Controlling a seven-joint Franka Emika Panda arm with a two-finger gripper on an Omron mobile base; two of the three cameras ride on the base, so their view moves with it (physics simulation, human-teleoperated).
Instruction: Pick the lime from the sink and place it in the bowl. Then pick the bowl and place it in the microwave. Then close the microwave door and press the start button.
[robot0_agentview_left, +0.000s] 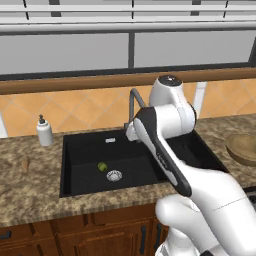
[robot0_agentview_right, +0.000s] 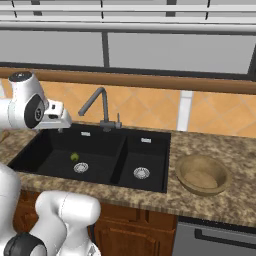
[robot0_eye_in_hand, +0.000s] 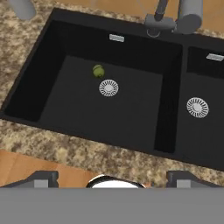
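Observation:
The small yellow-green lime (robot0_agentview_left: 102, 166) (robot0_agentview_right: 74, 156) (robot0_eye_in_hand: 98, 70) lies on the floor of the black sink's (robot0_agentview_left: 82, 150) (robot0_agentview_right: 55, 150) larger left basin, just beside the silver drain (robot0_eye_in_hand: 108, 87). My gripper (robot0_eye_in_hand: 113, 179) (robot0_agentview_right: 60, 127) hangs high above the front of that basin, pointing down. It is open wide, with nothing between its fingertips (robot0_eye_in_hand: 41, 179). The tan wooden bowl (robot0_agentview_right: 202, 174) (robot0_agentview_left: 245, 147) stands empty on the counter to the right of the sink. The microwave and its door are out of view.
A grey curved faucet (robot0_agentview_right: 97, 102) (robot0_agentview_left: 135, 100) (robot0_eye_in_hand: 168, 17) rises behind the divider between the basins. A white soap dispenser (robot0_agentview_left: 44, 131) stands on the granite counter (robot0_agentview_left: 30, 185) left of the sink. The smaller right basin has its own drain (robot0_agentview_right: 141, 173) (robot0_eye_in_hand: 197, 107).

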